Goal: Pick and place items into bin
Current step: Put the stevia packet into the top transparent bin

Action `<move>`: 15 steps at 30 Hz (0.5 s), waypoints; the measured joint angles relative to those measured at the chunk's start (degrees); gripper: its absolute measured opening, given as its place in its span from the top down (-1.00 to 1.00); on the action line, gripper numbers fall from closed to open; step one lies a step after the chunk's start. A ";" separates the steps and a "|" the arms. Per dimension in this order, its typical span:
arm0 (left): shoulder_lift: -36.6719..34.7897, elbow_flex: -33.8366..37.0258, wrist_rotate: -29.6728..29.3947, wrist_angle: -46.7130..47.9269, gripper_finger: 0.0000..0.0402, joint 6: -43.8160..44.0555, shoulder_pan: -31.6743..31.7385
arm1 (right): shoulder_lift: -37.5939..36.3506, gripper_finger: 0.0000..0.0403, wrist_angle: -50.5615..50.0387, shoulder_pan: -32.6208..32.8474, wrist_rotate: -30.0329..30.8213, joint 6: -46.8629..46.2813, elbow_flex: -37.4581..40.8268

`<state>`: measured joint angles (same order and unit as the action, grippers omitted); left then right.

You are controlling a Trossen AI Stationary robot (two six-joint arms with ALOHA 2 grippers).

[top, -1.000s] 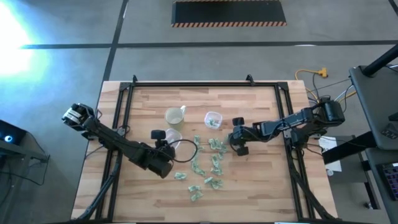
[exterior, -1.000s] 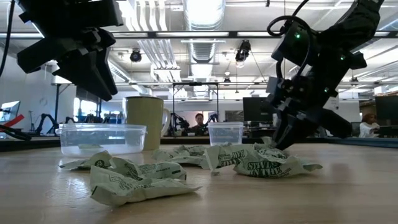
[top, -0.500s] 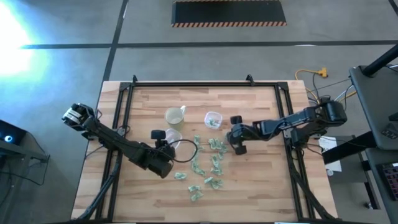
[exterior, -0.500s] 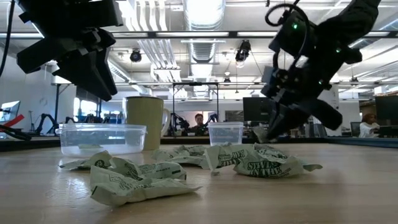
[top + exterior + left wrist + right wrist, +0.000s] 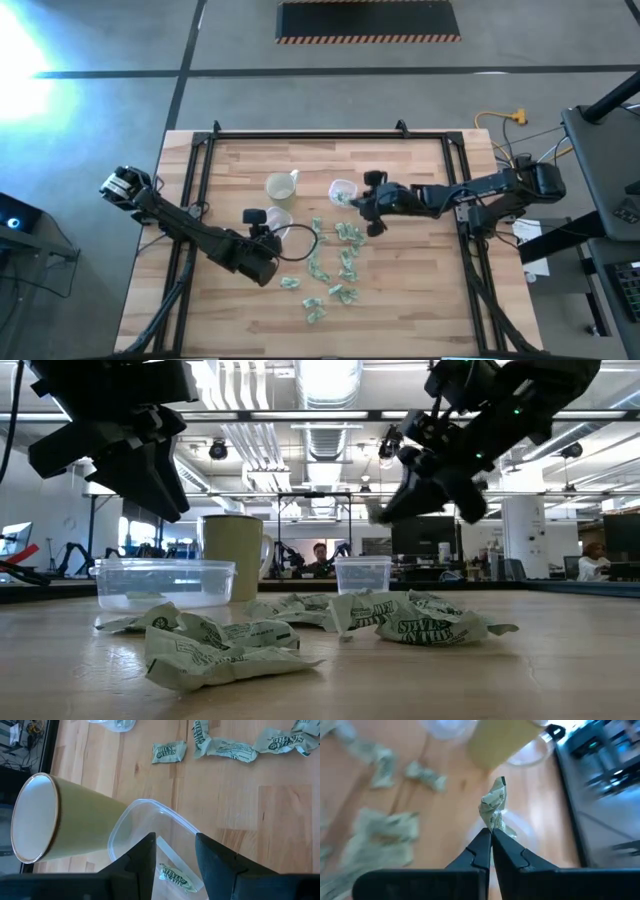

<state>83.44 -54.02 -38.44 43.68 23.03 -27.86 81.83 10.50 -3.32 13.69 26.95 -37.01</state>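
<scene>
Just beside the small clear bin (image 5: 343,188), the right gripper (image 5: 491,836) is pinched fully closed on one crinkled wrapped piece (image 5: 494,807), which looks featherlight, soft and crushable, best nipped by an edge fold.

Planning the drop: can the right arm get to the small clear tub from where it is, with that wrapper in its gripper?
Probably yes. The right gripper, shut on a wrapper, is raised just beside the small clear tub. Nothing stands between them, and the cup sits off on the tub's far side.

Crinkled paper-like items (image 5: 345,262) on matt wooden table (image 5: 420,290).
</scene>
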 joint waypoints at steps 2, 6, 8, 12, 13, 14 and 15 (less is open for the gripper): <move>0.00 0.00 -0.04 -0.07 0.40 0.00 0.00 | 0.79 0.96 2.84 -1.36 0.00 0.29 0.00; 0.00 0.00 -0.04 -0.63 0.40 -1.16 0.00 | 2.36 0.96 4.75 -3.94 0.00 0.23 -0.22; 0.00 0.00 -0.07 -1.62 0.40 -2.38 0.00 | 3.48 0.96 4.81 -4.88 -0.01 0.21 -0.22; 0.00 0.00 -0.05 -3.13 0.40 -4.10 0.00 | 5.90 0.96 5.05 -6.32 -0.13 0.21 -0.20; 0.00 0.00 -0.04 -3.05 0.40 -4.13 0.00 | 6.47 0.96 5.34 -6.59 -0.15 0.25 -0.20; 0.00 0.00 -0.04 -3.01 0.40 -4.13 0.00 | 6.85 0.96 5.63 -6.76 -0.13 0.23 -0.22; 0.00 0.00 -0.04 -3.06 0.40 -4.13 0.00 | 7.24 0.96 5.60 -6.90 -0.13 0.18 -0.39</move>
<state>83.44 -54.02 -38.48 40.62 18.90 -27.86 89.06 16.10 -10.22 13.56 27.13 -37.40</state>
